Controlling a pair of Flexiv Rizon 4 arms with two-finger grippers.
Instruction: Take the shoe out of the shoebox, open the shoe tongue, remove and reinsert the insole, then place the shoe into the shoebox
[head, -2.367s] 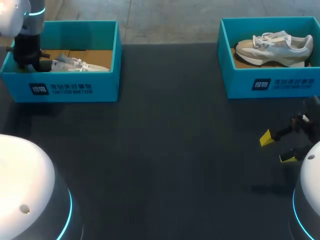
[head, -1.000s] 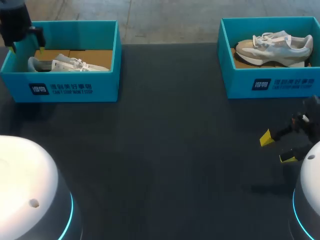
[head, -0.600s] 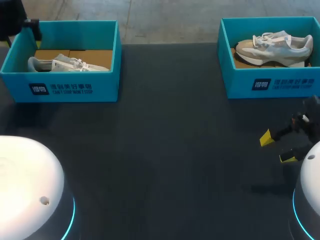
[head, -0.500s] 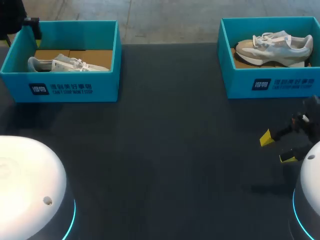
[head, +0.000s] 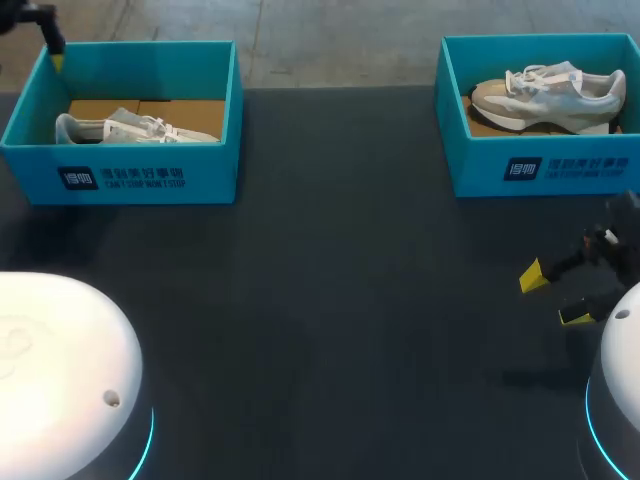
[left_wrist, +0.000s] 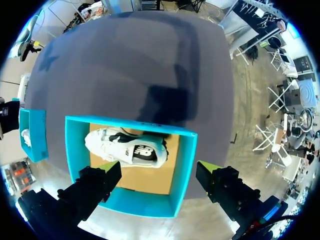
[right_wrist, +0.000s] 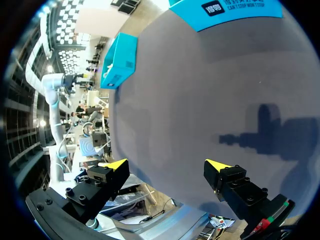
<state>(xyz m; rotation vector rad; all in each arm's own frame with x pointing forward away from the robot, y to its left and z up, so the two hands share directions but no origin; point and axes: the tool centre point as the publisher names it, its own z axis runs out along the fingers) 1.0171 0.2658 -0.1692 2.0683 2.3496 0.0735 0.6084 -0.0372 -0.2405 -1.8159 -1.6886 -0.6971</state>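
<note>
Evidently the left gripper (left_wrist: 157, 167) hangs high above the left shoebox (left_wrist: 145, 205), its yellow-tipped fingers spread wide with nothing between them. Under it a white sneaker (left_wrist: 127, 150) lies on its side on the box's cardboard floor, close to one long wall. The right gripper (head: 553, 296) is likewise open and empty, raised over the dark table (head: 330, 300) near my right edge, well apart from the right shoebox (head: 540, 165), which holds a second sneaker (head: 550, 95). The sneaker looks light, with a soft fabric upper that will likely cave under a pinch and a thicker, springier sole that should resist one. Its laces are loose and could snag on a finger. The firmest hold is probably across the heel, or over the collar rim with one finger inside the opening. Pinching the toe or tongue would likely just fold the cloth. The box is thin-walled and light, so a shoe dragged against a wall may tip or slide it.
</note>
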